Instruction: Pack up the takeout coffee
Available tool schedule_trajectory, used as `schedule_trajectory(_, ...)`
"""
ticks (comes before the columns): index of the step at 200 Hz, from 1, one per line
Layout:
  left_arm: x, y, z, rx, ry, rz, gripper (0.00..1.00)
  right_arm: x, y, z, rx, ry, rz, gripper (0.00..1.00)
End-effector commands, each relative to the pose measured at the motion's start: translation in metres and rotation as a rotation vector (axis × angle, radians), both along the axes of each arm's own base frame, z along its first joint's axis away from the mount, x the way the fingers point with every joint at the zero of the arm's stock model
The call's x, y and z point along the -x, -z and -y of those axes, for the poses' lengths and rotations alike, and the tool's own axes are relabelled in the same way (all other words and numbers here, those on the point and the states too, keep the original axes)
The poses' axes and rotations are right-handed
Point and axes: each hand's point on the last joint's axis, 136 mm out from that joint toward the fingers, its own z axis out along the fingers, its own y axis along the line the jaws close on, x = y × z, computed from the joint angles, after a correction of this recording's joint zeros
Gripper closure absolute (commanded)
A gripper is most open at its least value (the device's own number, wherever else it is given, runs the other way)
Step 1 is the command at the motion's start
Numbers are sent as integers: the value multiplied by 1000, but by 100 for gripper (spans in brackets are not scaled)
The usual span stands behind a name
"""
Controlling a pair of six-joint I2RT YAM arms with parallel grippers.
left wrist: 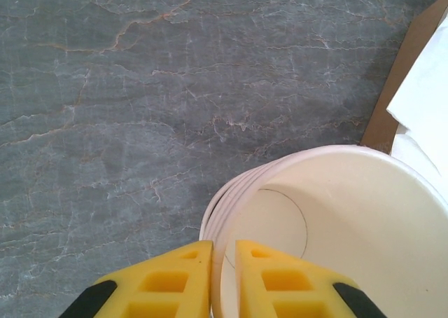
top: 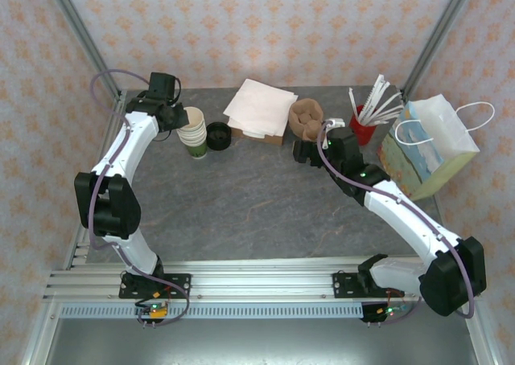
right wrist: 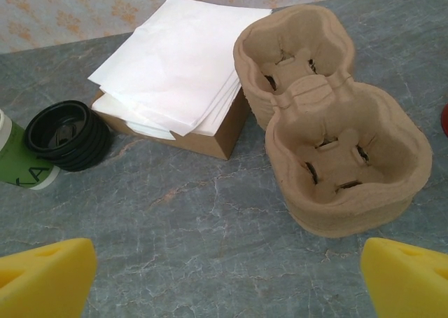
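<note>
The takeout coffee is out of view. A stack of lidless paper cups [top: 193,133] with green sides and cream insides stands at the back left. My left gripper [top: 182,120] is shut on the rim of the top cup [left wrist: 336,213]. In the left wrist view one yellow finger [left wrist: 175,279] is outside the rim and the other inside, with the left gripper [left wrist: 222,251] astride it. My right gripper [top: 304,150] hovers open just in front of the pulp cup carriers [top: 306,116]. Nothing lies between the wide-apart fingers of the right gripper [right wrist: 227,269].
A stack of bare black lids [top: 218,135] sits right of the cups. White napkins [top: 257,108] lie on a brown box. A red holder with white sticks [top: 366,125] and a paper bag [top: 426,144] stand at the back right.
</note>
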Motion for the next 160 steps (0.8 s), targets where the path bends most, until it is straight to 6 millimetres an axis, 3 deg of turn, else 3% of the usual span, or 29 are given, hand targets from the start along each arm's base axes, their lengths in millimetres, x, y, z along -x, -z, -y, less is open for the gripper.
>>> schedule_trajectory(1, 0, -11, -2, -8, -1, 9, 86, 3, 7, -3, -4, -4, -27, 3)
schedule_trajectory(87, 2, -31, 0, 14, -10, 49, 100, 5, 8, -5, -11, -14, -40, 3)
schedule_trajectory(138, 1, -37, -1, 138, -63, 112, 100, 6, 8, -6, -19, -16, -41, 3)
schedule_trajectory(141, 2, -37, -1, 144, -65, 113, 100, 4, 15, -7, -10, -17, -61, 3)
schedule_trajectory(160, 2, -43, -4, 158, -79, 134, 100, 4, 17, -9, -15, -19, -68, 3)
